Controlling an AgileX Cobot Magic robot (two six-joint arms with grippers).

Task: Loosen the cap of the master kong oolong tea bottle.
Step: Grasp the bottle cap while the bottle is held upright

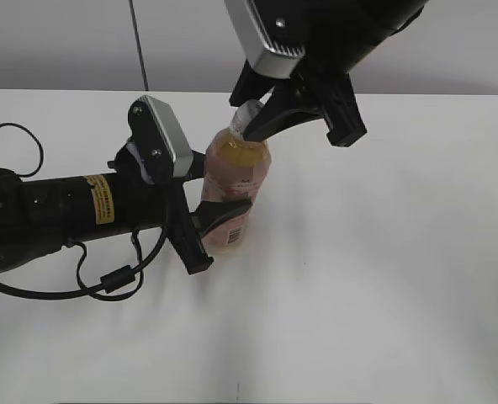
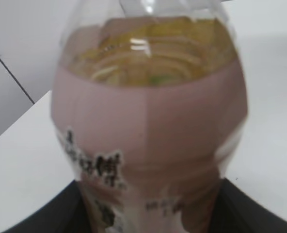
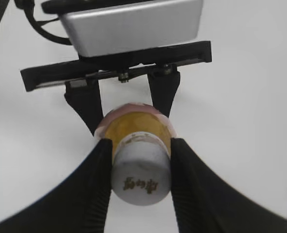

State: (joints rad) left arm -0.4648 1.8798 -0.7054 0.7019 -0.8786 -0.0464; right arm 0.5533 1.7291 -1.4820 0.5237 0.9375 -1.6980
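The oolong tea bottle [image 1: 236,172] is held slightly tilted above the white table, amber tea above its pink label; it fills the left wrist view [image 2: 148,131]. My left gripper [image 1: 211,225] is shut on the bottle's lower body, its dark fingers showing at both bottom corners of the left wrist view [image 2: 148,218]. My right gripper [image 1: 257,114] comes down from above and is shut on the white cap [image 3: 140,170], one black finger on each side [image 3: 140,167]. The cap shows a small dark mark on top. In the exterior view the cap [image 1: 250,110] is mostly hidden by the fingers.
The white table [image 1: 384,278] stretches around the bottle. The left arm [image 1: 55,210] with its black cable lies across the left side. A grey wall [image 1: 81,42] runs along the back edge.
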